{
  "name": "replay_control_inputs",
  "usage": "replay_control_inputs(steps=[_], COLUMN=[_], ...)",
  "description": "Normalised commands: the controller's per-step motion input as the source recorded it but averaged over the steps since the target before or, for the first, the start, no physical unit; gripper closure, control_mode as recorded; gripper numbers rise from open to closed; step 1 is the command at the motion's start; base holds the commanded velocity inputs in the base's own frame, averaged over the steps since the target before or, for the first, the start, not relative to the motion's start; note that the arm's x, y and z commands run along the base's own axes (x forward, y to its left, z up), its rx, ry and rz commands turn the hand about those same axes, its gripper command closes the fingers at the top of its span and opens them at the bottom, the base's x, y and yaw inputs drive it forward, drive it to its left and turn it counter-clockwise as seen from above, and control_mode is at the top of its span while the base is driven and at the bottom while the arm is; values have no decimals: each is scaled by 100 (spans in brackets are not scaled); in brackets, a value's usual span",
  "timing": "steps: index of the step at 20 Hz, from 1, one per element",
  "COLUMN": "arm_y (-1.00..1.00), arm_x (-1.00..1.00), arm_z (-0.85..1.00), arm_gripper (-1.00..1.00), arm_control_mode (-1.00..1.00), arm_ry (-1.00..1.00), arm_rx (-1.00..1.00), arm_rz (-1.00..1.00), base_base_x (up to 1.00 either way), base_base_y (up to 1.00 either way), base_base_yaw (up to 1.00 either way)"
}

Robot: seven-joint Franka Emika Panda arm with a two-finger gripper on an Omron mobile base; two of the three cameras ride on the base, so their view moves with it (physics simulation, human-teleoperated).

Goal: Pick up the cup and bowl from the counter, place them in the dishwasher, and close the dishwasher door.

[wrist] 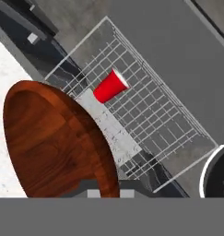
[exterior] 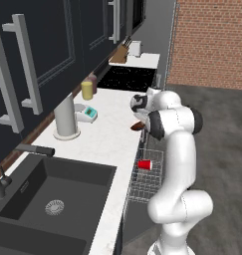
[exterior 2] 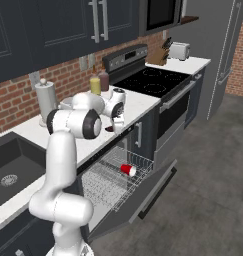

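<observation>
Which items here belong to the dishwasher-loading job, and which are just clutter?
Job: cup lying in the dishwasher rack; bowl at the gripper; counter; open dishwasher door.
Clutter: yellow jar, grey cylinder, toaster, knife block.

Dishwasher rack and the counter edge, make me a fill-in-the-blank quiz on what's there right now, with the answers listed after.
1. The red cup lies on its side in the dishwasher's wire ____.
2. The dishwasher door hangs ____.
3. The gripper is shut on the rim of the brown ____ at the counter edge.
4. The cup's colour is ____.

Missing words: rack; open; bowl; red
</observation>
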Motion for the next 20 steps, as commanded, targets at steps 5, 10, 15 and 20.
replay_control_inputs(steps=[5,10,15,20], arm_y=[-100,-96,-68,-22], arm_x=[-100,-100,-83,-5], arm_z=[0,0,-1,-29], arm_gripper=[100,100,100,100], arm_control_mode=[-100,-100,-100,-100], arm_ry=[-12,-10,0,18], arm_rx=[10,15,18,20], arm_rz=[-9,-3,0,0], base_base_x=[0,0,0,0], base_base_y=[0,0,0,0], base_base_yaw=[0,0,0,0])
